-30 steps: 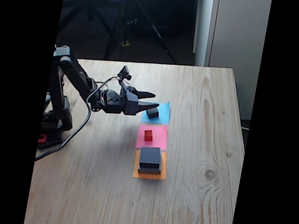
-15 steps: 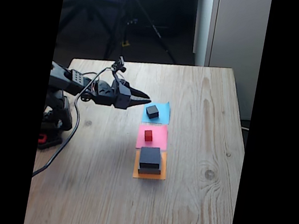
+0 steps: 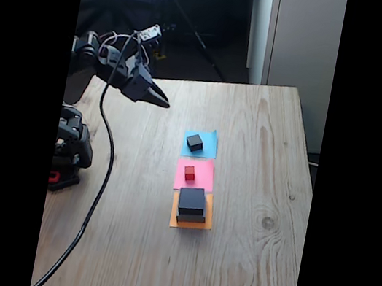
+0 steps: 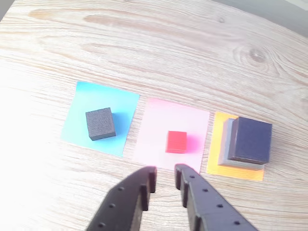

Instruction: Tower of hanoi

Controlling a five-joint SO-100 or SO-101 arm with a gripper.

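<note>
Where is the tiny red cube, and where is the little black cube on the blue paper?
tiny red cube [image 4: 176, 142], wrist view, middle of its top face.
little black cube [image 4: 100, 123], wrist view, middle of its top face.

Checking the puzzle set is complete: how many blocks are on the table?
4. The small black cube sits on the blue paper, the red cube on the pink paper, and the medium black block atop the grey block on the orange paper.

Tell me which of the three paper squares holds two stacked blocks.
The orange paper square, at the right end of the row in the wrist view: a medium black block sits on a flat grey block there. Blue and pink hold one cube each.
</note>
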